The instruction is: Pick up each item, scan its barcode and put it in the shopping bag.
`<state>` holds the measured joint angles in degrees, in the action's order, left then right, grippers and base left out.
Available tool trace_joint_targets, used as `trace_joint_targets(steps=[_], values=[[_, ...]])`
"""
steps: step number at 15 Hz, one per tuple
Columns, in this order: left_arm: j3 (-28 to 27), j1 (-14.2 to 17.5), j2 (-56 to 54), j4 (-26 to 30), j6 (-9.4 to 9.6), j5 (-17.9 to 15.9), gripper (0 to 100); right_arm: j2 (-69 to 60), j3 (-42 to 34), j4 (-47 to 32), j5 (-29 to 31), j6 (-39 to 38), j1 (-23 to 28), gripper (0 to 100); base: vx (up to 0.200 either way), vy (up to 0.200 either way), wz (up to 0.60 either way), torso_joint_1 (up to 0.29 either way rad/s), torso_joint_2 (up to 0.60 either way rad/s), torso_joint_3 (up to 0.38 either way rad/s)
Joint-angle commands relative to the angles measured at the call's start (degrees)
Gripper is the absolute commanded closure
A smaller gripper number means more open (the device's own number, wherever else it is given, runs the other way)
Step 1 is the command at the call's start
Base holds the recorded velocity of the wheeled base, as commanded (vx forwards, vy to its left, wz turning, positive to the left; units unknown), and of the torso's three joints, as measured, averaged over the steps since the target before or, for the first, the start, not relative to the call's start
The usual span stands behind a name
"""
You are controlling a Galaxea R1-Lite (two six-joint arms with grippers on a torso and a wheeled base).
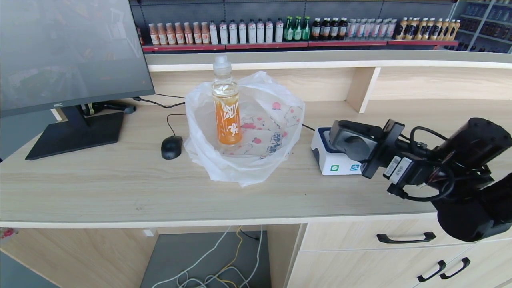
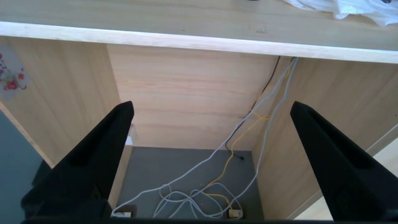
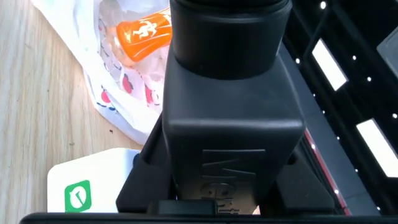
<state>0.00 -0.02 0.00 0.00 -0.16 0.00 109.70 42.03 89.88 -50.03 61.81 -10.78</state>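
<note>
1. The orange drink bottle stands upright inside the white shopping bag.
2. It looks rigid, smooth and fairly heavy; the labelled mid-body suits gripping.
3. The right gripper clasps a black item; the left gripper is spread wide and empty.

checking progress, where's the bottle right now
Head view: the bottle stands upright inside the bag on the counter, right of the mouse and left of the scanner.

My left gripper hangs low, its fingers spread wide apart. My right arm lies about level, its gripper closed around a black item.
</note>
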Motion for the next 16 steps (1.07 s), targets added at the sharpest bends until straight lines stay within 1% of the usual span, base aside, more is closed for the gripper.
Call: trace_joint_targets(steps=[1,2,3,6,9,10,11,12,13,15,16], values=[[0.0,0.02,0.0,0.0,-0.02,0.0,0,-4.85,1.03,0.12,0.46,-3.62,-1.35,100,0.0,0.0,0.0,0.0,0.0,0.0],[0.0,-0.06,0.0,0.0,-0.02,0.0,0,-5.9,1.03,0.12,0.64,-4.77,-1.7,100,0.0,0.0,0.0,0.0,0.0,0.0],[0.0,0.02,0.0,0.0,-0.02,0.0,0,-8.98,0.68,0.12,3.62,-8.9,-3.2,100,0.0,0.0,0.0,0.0,0.0,0.0],[0.0,0.02,0.0,0.0,-0.02,0.0,0,-14.43,-0.11,0.12,8.37,-15.31,-6.45,100,0.0,0.0,0.0,0.0,0.0,0.0],[0.0,0.02,0.0,0.0,-0.02,0.0,0,-19.35,-5.91,0.12,14.52,-22.52,-11.37,100,0.0,0.0,0.0,0.0,0.0,0.0],[0.0,0.02,0.0,0.0,-0.02,0.0,0,-20.23,-6.61,0.12,16.02,-23.66,-11.99,100,0.0,0.0,0.0,0.0,0.0,0.0],[0.0,-0.06,0.0,0.0,-0.02,0.0,0,-22.69,-7.93,0.12,22.7,-29.99,-14.62,100,0.0,0.0,0.0,0.0,0.0,0.0],[0.0,-0.06,0.0,0.0,-0.02,0.0,0,-23.48,-8.02,0.12,25.86,-33.77,-15.94,100,0.0,0.0,0.0,0.0,0.0,0.0],[0.0,0.02,0.0,0.0,-0.02,0.0,0,-24.54,-8.28,0.12,29.46,-39.57,-16.73,100,0.0,0.0,0.0,0.0,0.0,0.0],[0.0,-0.15,0.0,0.09,1.65,0.0,0,-25.06,-10.48,0.12,32.01,-44.4,-16.65,100,0.0,0.0,0.0,0.0,0.0,0.0],[0.0,-0.15,0.0,0.09,1.92,-0.09,0,-25.06,-13.91,0.12,33.95,-48.18,-16.73,100,0.0,0.0,0.0,0.0,0.0,0.0]])
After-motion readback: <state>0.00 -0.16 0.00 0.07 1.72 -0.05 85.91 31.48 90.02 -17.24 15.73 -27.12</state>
